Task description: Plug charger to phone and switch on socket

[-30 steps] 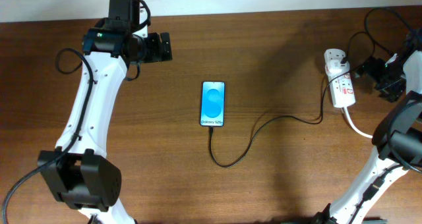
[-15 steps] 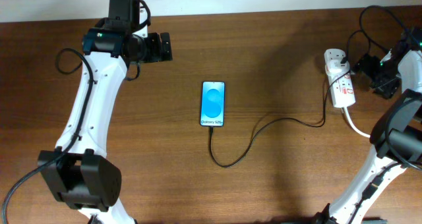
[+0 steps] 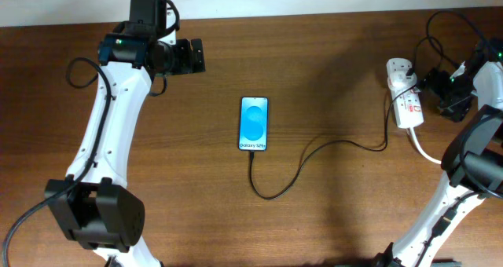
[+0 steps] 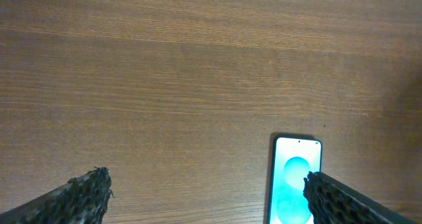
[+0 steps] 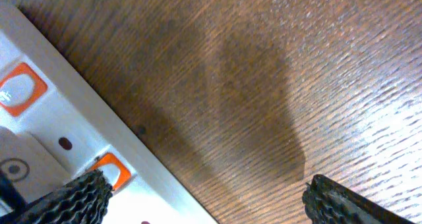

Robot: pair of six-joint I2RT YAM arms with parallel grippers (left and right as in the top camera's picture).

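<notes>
Overhead, the right end effector (image 3: 431, 85), spread apart, is seen just beside the power strip (image 3: 403, 102) on the desk (image 3: 330, 55). The light strip could be shoved and left unswitched by an off-centre press.

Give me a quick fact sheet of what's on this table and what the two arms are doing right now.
phone: lying flat, screen up, lit blue
charger: thin black cable, meets the phone's lower short edge, loops, runs to the socket
socket: white strip with a black plug in it, orange-red switches; on or off cannot be told
left gripper: open, empty, over bare wood, apart from the phone
right gripper: open, empty, close beside the socket
table: brown wood
</notes>
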